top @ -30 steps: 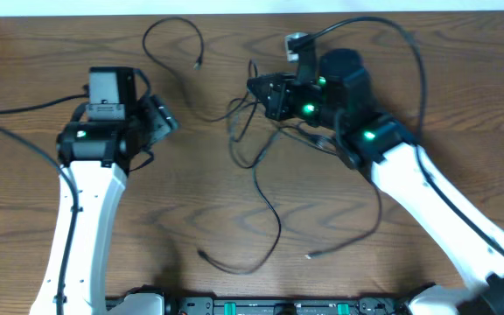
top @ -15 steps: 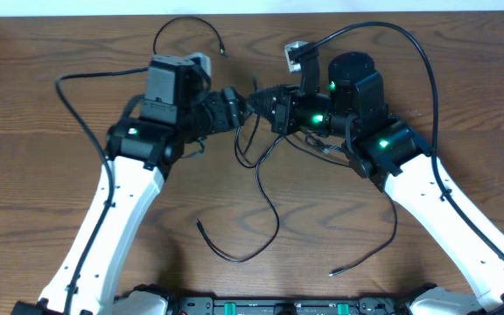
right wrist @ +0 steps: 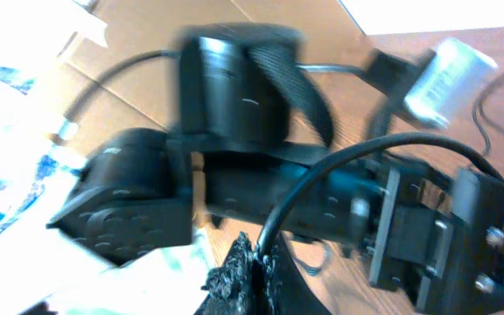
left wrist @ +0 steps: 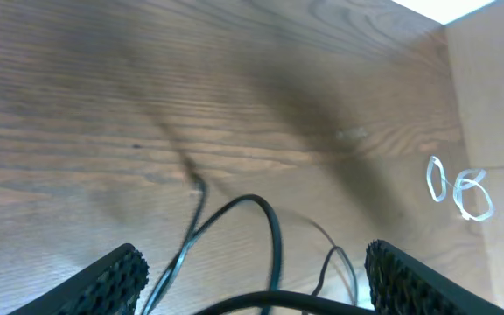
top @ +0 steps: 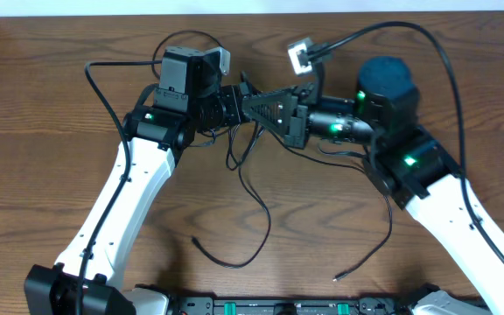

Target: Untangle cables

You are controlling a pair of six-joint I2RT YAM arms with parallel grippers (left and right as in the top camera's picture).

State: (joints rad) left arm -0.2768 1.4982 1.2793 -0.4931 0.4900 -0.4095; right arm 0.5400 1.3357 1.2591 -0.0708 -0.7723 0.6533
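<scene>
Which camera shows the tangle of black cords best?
Overhead: the black cords lie spread out, loose ends included. The left wrist catches only a few loops; the right wrist, blurred, just one strand.

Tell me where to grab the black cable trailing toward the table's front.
Probably just behind its plug end, from straight above: there the black cable lies flat as one strand, clear of the tangle, so it is easy to pinch crosswise.

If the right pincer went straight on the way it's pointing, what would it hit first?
Probably the left pincer, open and pointing slantwise down, though relative height is unclear.
</scene>
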